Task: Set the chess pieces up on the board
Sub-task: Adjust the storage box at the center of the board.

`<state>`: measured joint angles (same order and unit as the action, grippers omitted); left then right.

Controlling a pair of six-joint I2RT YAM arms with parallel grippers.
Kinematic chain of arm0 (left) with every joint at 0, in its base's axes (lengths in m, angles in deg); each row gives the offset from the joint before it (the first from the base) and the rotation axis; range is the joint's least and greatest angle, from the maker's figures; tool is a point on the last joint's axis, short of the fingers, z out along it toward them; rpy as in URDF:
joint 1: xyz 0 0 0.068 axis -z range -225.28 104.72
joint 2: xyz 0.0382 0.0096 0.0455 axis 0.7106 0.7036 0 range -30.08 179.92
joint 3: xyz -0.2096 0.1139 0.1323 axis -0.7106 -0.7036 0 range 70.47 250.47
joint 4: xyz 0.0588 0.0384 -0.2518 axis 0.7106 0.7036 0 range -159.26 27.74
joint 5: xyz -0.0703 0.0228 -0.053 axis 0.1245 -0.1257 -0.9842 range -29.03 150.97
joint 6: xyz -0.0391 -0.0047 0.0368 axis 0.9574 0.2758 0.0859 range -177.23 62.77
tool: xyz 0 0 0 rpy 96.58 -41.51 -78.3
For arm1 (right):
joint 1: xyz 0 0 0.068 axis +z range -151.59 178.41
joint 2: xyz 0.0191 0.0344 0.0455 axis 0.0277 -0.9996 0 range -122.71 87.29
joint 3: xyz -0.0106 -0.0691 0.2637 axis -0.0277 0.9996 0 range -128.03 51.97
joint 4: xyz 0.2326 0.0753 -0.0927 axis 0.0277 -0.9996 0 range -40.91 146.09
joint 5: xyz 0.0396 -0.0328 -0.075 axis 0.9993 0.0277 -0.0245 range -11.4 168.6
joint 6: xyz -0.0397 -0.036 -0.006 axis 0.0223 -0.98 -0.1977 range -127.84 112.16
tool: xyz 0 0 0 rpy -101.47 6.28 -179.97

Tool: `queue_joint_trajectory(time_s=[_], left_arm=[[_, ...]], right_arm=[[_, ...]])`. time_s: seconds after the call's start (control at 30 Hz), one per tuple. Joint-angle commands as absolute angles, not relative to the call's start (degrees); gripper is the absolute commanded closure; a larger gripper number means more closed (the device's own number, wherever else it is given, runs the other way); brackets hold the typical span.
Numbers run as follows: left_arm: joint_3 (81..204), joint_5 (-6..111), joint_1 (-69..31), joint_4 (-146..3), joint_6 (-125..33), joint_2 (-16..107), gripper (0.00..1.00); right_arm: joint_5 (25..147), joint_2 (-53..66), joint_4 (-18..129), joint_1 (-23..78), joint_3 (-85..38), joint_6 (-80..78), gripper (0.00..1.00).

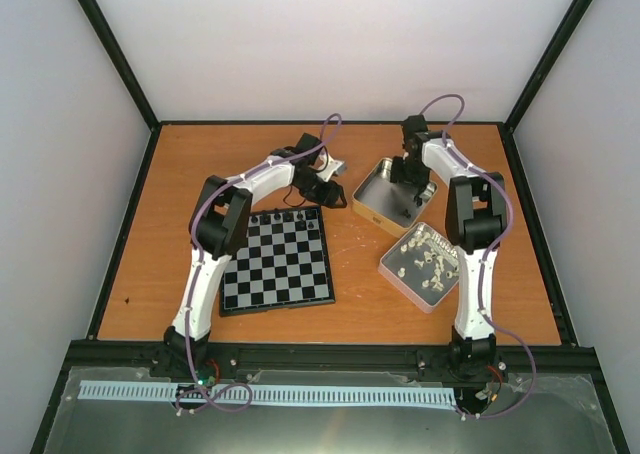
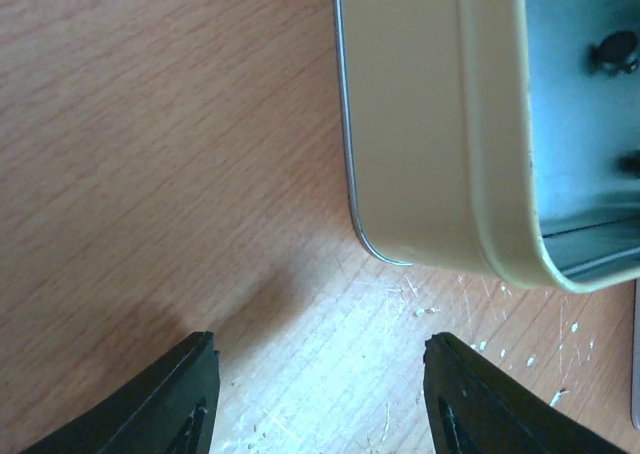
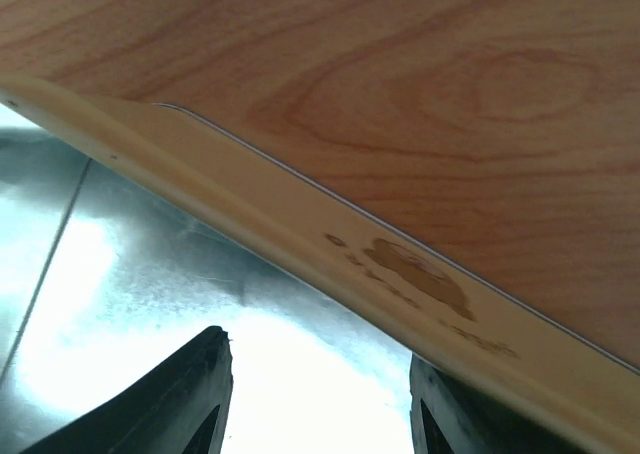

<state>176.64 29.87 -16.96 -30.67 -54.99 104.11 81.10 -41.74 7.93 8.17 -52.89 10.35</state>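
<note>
Barely started: few chess pieces [image 1: 290, 217] on far edge of the board [image 1: 275, 274]; rest in cream tin [image 1: 372, 215] and pink tin [image 1: 402, 280]; left end effector [image 2: 318, 394], right end effector [image 3: 320, 394] agape, empty.

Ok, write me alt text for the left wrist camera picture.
The left gripper hangs open and empty just above the wooden table. Beyond it, at upper right, sits the rounded corner of a cream-sided metal tin. Two small dark pieces show on its shiny floor.
</note>
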Motion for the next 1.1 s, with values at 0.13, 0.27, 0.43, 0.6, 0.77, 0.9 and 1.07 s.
queue_joint_trajectory(time_s=[0.13,0.27,0.43,0.6,0.77,0.9,1.07], left_arm=[[176.7,35.7,-16.9,-32.6,-53.0,99.9,0.45],[176.4,38.2,-18.5,-34.5,-49.3,97.6,0.47],[173.5,40.7,-22.3,-37.0,-44.6,93.9,0.48],[169.1,42.1,-25.6,-38.7,-43.2,90.2,0.48],[167.3,44.9,-26.9,-38.4,-42.5,89.3,0.48],[165.8,43.7,-27.8,-39.2,-41.6,88.6,0.48],[165.4,42.7,-28.0,-39.5,-41.9,88.1,0.48]], right_arm=[[86.2,-42.4,7.7,11.2,-56.0,7.4,0.51],[86.8,-39.7,8.8,14.5,-51.9,6.5,0.52],[88.8,-37.0,9.8,18.4,-47.3,5.0,0.54],[90.3,-35.6,9.5,21.6,-44.6,2.7,0.54],[92.7,-32.8,9.9,25.0,-40.0,-1.2,0.53],[92.6,-30.0,9.5,27.4,-35.9,-2.7,0.53],[87.8,-27.2,6.6,27.9,-33.7,-1.3,0.53]])
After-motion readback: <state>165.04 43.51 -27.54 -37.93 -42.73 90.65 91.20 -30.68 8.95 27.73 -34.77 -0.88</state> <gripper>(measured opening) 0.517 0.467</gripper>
